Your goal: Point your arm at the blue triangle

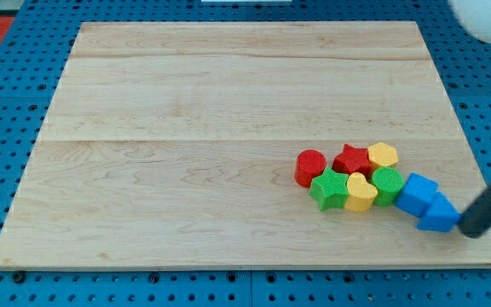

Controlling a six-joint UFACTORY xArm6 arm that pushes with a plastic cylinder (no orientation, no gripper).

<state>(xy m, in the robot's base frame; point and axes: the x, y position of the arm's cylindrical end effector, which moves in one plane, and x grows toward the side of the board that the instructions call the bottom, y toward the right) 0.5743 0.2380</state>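
The rod enters from the view's right edge, and my tip (468, 232) is seen at the lower right of the wooden board (186, 128), just beside the blue triangle (439, 217), perhaps already touching its right side; the contact cannot be told for sure. No pincer is carried by this arm, so nothing can be said of open or closed: only a plain rod is present, and nothing is grasped.

The blue triangle is placed at the right end of the cluster, touching a blue block (417, 192) up-left of it. The step is judged nearly complete. To do it well, the tip should be kept close to the triangle without any push, because a push would carry both blue pieces into the others.

Further on, a green round block (388, 184), a yellow heart (361, 193) and a green star (330, 188) are packed in a row. Behind these lie a yellow block (383, 155), a red star (353, 160) and a red cylinder (310, 165).
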